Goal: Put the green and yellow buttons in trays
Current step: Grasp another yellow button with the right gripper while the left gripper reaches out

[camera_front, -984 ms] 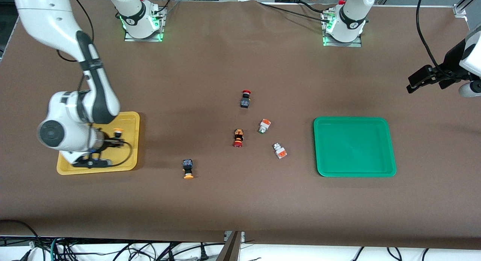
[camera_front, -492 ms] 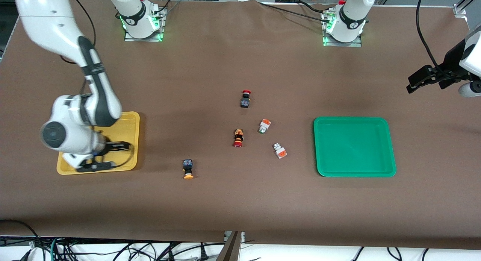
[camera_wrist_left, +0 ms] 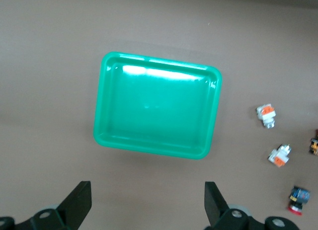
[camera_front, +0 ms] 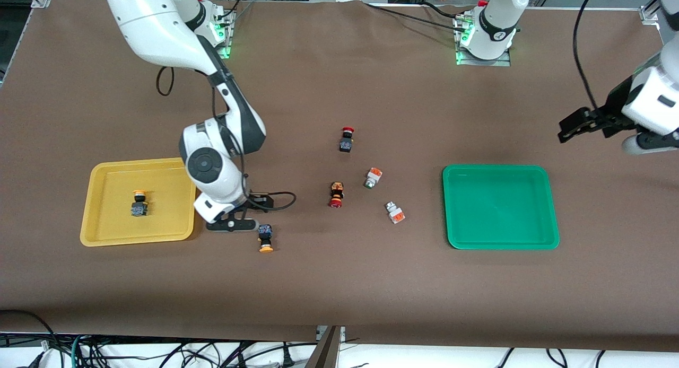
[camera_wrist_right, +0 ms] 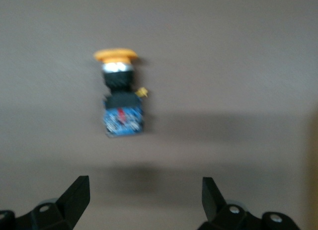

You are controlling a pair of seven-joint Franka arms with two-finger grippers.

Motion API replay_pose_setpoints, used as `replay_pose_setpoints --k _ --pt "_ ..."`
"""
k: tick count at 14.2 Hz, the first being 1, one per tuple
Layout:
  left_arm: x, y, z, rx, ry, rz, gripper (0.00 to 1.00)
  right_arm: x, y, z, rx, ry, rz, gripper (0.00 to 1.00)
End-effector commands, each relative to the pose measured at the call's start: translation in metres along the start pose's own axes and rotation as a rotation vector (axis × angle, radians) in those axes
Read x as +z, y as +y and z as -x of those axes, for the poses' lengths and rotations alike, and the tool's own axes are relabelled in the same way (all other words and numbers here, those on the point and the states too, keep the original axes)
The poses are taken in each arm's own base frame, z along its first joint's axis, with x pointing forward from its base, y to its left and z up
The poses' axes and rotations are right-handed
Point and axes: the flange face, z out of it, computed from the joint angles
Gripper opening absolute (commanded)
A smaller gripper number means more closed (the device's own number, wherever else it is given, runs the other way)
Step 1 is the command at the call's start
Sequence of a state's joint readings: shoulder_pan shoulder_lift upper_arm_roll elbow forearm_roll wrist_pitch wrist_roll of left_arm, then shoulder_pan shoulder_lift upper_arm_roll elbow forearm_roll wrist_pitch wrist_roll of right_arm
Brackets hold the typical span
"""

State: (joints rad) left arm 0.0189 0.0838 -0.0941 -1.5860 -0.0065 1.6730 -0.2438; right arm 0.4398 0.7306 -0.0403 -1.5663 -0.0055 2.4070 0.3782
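From the front, one black-bodied yellow-capped button (camera_front: pixel 139 203) lies in my shallow yellow plastic tray (camera_front: pixel 101 233); my right gripper (camera_front: pixel 241 211) hangs near the second (camera_front: pixel 264 237), just beside that tray. Two white-grey green-tipped buttons (camera_front: pixel 373 177) (camera_front: pixel 394 212) lie near the green tray (camera_front: pixel 501 242). Left wrist: my left gripper (camera_wrist_left: pixel 147 205) waits, spread. Right wrist: fingers (camera_wrist_right: pixel 77 197) spread; next I'd centre, descend, pinch.

On the counter (camera_front: pixel 339 283), one tray (camera_front: pixel 101 235) lies toward my right arm's end with a button (camera_front: pixel 139 203) in it; the other tray (camera_front: pixel 501 245) lies toward my left arm's end. Between the trays lie five more buttons, apart from one another. The nearest of these to the front camera (camera_front: pixel 265 237) lies just beside my right gripper (camera_front: pixel 233 226). My left gripper (camera_front: pixel 570 130) hangs over the counter near its own end.
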Motion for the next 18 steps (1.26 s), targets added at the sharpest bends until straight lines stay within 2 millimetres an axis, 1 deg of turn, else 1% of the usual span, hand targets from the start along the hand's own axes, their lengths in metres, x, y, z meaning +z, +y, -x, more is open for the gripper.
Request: replay_pose_setpoints --k 1,2,3,4,5,6,7,8,9,10,11,12,13,14,15,16,17,18 --pt "0.009 0.019 -0.007 -0.011 0.004 0.001 1.00 0.023 0.003 -0.016 0.002 0.110 -0.037 1.00" --pt "0.017 0.025 -0.009 0.001 -0.006 -0.002 1.00 0.025 -0.011 -0.017 -0.011 0.137 -0.050 1.00" --pt "0.020 0.030 -0.009 0.017 -0.014 0.003 1.00 0.027 -0.019 -0.018 -0.020 0.148 -0.055 1.00" --pt "0.031 0.042 -0.008 0.030 -0.035 0.004 1.00 0.026 -0.023 -0.022 -0.021 0.157 -0.060 1.00" --pt "0.044 0.059 -0.006 0.044 -0.069 0.030 1.00 0.028 -0.025 -0.022 -0.027 0.159 -0.060 1.00" --pt "0.049 0.069 -0.004 0.030 -0.091 0.063 1.00 0.031 -0.029 -0.019 -0.037 0.155 -0.058 0.98" --pt "0.063 0.088 -0.002 0.021 -0.114 0.058 1.00 0.033 -0.027 -0.019 -0.051 0.156 -0.051 0.76" --pt "0.078 0.103 -0.001 -0.029 -0.139 0.046 1.00 0.035 -0.027 -0.019 -0.051 0.154 -0.049 0.50" --pt "0.095 0.110 -0.002 -0.072 -0.165 0.034 1.00 0.038 -0.027 -0.018 -0.049 0.149 -0.048 0.30" --pt "0.118 0.117 -0.007 -0.091 -0.191 0.030 1.00 0.043 -0.022 -0.018 -0.040 0.143 -0.046 0.29" --pt "0.132 0.124 -0.011 -0.093 -0.195 0.043 1.00 0.046 -0.021 -0.018 -0.038 0.140 -0.044 0.29" --pt "0.152 0.132 -0.015 -0.103 -0.199 0.049 1.00 0.049 -0.019 -0.017 -0.038 0.138 -0.042 0.28" --pt "0.168 0.144 -0.020 -0.109 -0.184 0.068 1.00 0.045 -0.017 -0.020 -0.045 0.143 -0.041 0.04" --pt "0.191 0.156 -0.025 -0.118 -0.179 0.098 1.00 0.038 -0.014 -0.023 -0.043 0.145 -0.041 0.00" --pt "0.213 0.177 -0.024 -0.132 -0.173 0.117 1.00 0.024 -0.005 -0.030 -0.030 0.149 -0.036 0.00" --pt "0.237 0.208 -0.015 -0.162 -0.160 0.121 1.00 0.007 0.016 -0.039 -0.001 0.128 -0.023 0.00" --pt "0.260 0.228 -0.010 -0.205 -0.139 0.127 1.00 -0.010 0.038 -0.045 0.010 0.074 -0.003 0.00" --pt "0.277 0.256 0.003 -0.208 -0.122 0.134 1.00 -0.023 0.064 -0.049 -0.024 0.015 0.020 0.00"
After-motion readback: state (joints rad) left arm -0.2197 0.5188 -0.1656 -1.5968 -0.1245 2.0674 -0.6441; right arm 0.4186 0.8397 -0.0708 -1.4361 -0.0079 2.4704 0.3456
